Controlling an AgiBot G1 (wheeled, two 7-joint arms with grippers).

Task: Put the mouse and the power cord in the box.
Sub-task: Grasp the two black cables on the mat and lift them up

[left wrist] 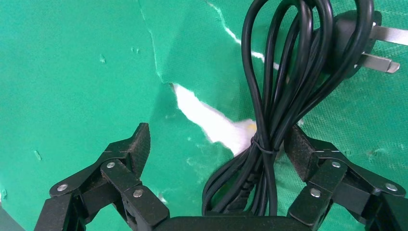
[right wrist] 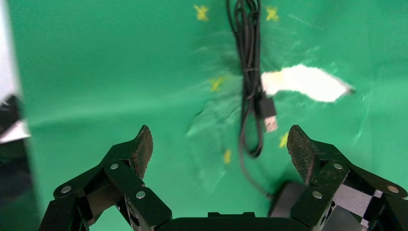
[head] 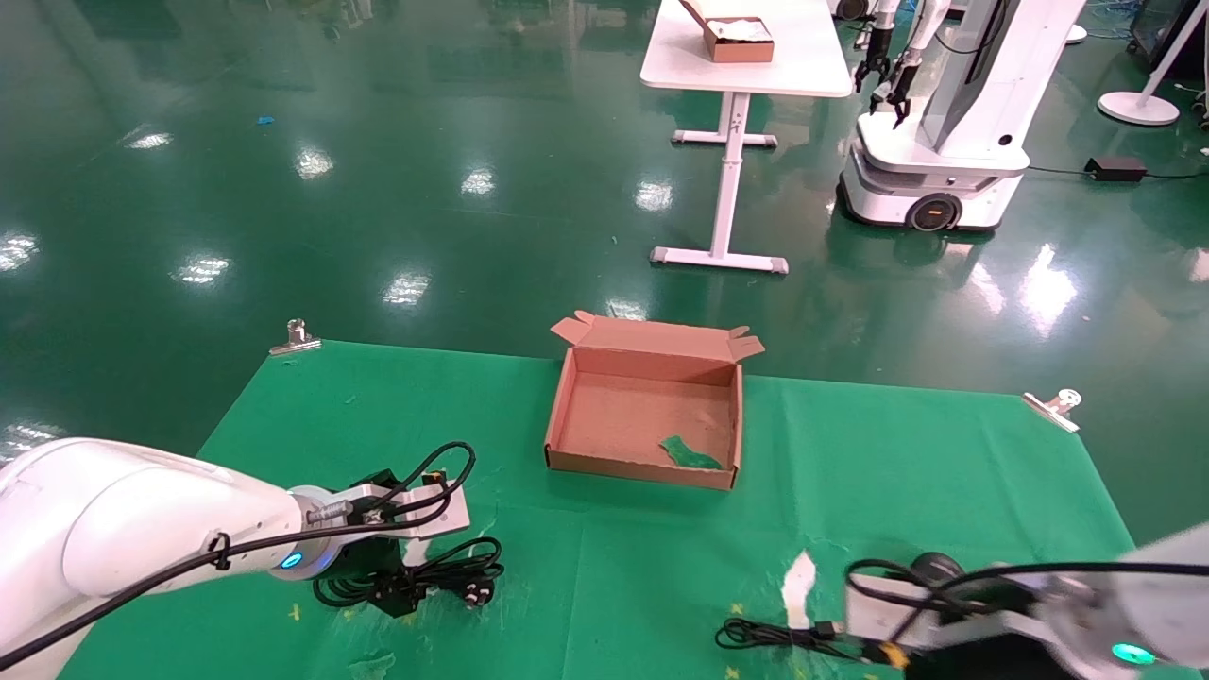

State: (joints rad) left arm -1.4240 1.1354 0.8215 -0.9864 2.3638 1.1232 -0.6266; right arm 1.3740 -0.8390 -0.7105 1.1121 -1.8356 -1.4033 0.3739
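The power cord [left wrist: 269, 110] lies coiled on the green cloth, its pronged plug [left wrist: 351, 38] at the far end. My left gripper [left wrist: 216, 137] is open and straddles the coil, which sits close to one finger [left wrist: 300, 149]. In the head view the cord [head: 444, 571] is at the front left. The black mouse [right wrist: 288, 197] rests by the base of one finger of my open right gripper [right wrist: 219, 134]. Its thin cable [right wrist: 248, 72] and USB plug [right wrist: 271, 122] stretch away. The brown box [head: 642, 467] stands open mid-table, holding only a green scrap [head: 689, 453].
Metal clips [head: 295, 338] [head: 1058, 406] pin the cloth's far corners. A white tear [head: 798, 576] shows in the cloth near the mouse cable. Far off stand a white table with a small brown box [head: 737, 40] and another robot [head: 945, 123].
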